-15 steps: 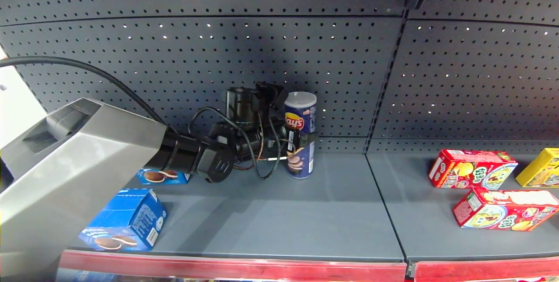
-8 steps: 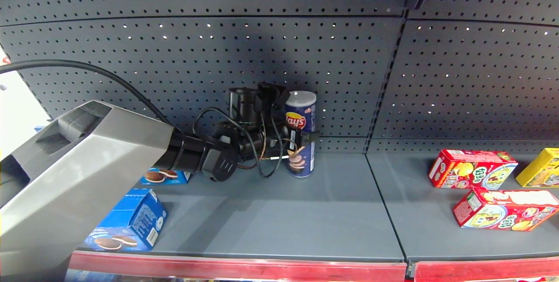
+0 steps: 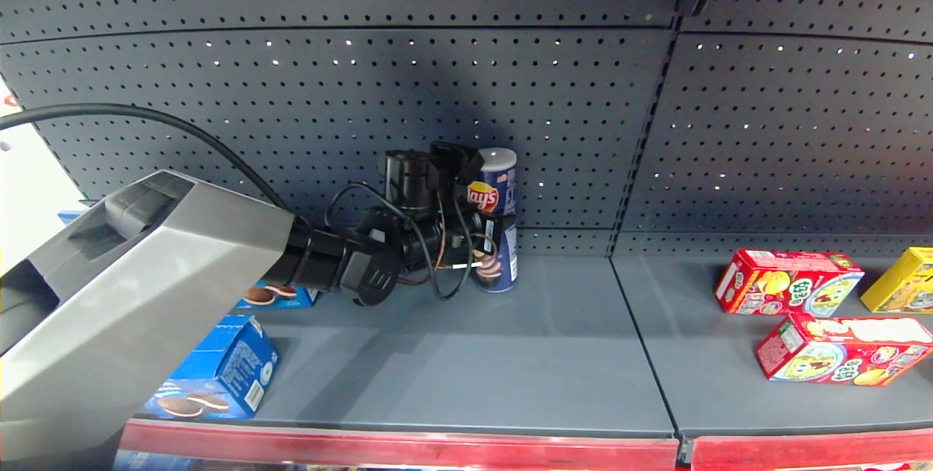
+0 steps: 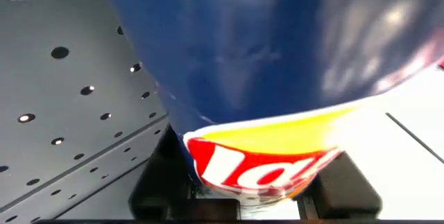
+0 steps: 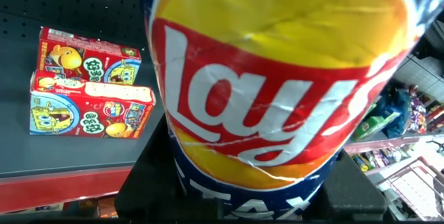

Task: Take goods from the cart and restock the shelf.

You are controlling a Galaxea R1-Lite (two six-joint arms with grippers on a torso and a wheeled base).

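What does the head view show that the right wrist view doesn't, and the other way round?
Head view only: the left gripper shut on a blue chip can at the back of the grey shelf, blue cookie boxes, a yellow box. Right wrist view only: the right gripper holding a second can up close. Both: two red boxes on that shelf.
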